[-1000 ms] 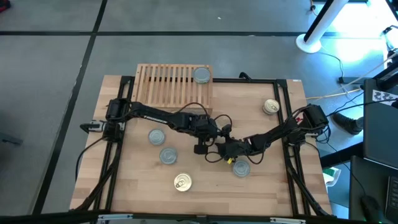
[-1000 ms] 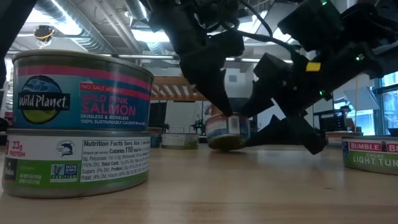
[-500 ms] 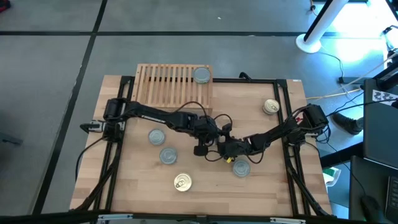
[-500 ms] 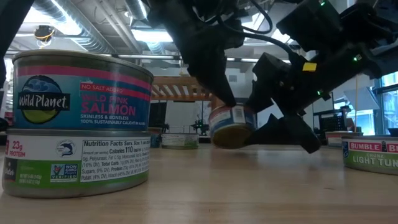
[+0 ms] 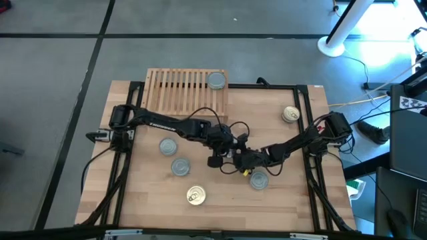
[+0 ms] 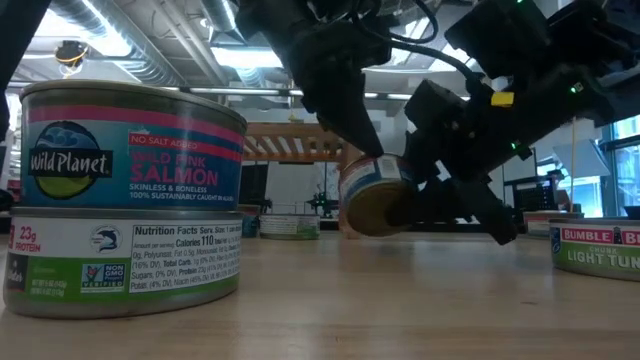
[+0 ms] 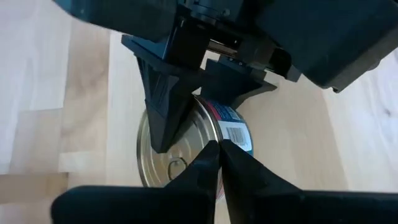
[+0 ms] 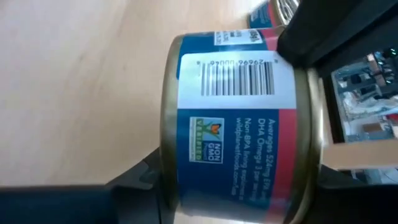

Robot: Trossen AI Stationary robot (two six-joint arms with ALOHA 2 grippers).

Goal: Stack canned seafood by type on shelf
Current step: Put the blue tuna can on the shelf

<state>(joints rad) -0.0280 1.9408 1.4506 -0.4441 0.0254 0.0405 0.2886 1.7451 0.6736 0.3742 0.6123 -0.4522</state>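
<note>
One salmon can (image 6: 372,195), tipped on edge above the table's (image 5: 293,207) middle: right gripper (image 8: 236,186) clamped across its flat faces, left gripper (image 7: 219,158) pinched together on its rim.

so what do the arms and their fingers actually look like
Both arms are matte black, built of slim jointed links with boxy joint housings. The left arm carries thin black cables that loop loosely near its wrist. The right arm shows small red marks near its base and a yellow tag by the wrist. The fingers are dark, angular and wedge-shaped, tapering to narrow tips.
</note>
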